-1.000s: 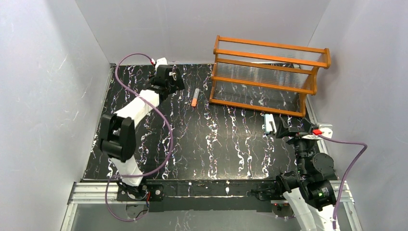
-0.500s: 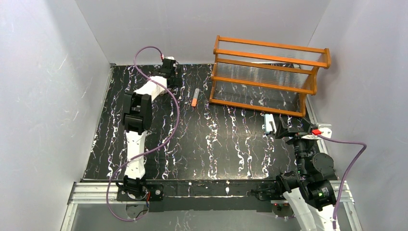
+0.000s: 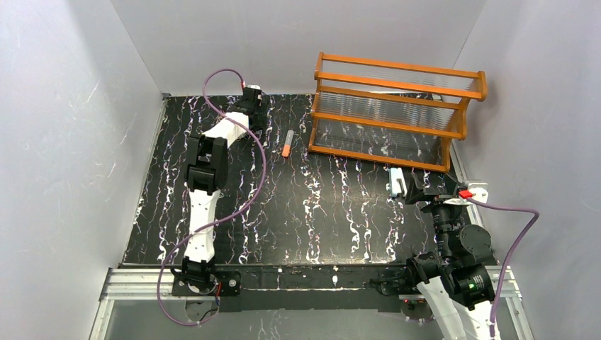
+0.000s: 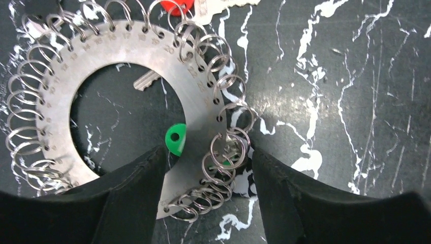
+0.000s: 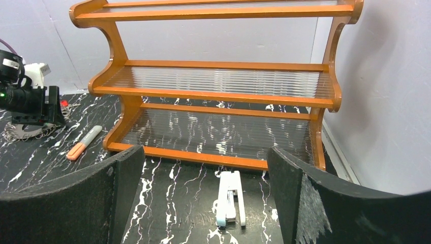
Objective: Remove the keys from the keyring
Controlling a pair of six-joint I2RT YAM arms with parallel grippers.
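The keyring [image 4: 122, 48] is a flat grey metal disc with a round hole and many small wire rings along its rim, lying on the black marbled table. A green key [image 4: 176, 138] shows at the hole's edge, and a red key [image 4: 175, 6] at the top rim. No dark-and-white key shows clearly. My left gripper [image 4: 208, 168] is open, its jaws either side of the ring's lower right rim. In the top view the left gripper [image 3: 254, 117] covers the ring at the far left. My right gripper [image 5: 203, 168] is open and empty.
An orange wooden rack [image 3: 397, 113] stands at the back right. An orange-and-grey marker [image 3: 287, 144] lies between the left gripper and the rack. A pale white-blue clip [image 3: 397, 181] lies just ahead of the right gripper [image 3: 414, 190].
The left arm's elbow has swung right and forward, and the arm now stretches straighter toward the far left corner, with the gripper still over the ring. The right arm has not moved.
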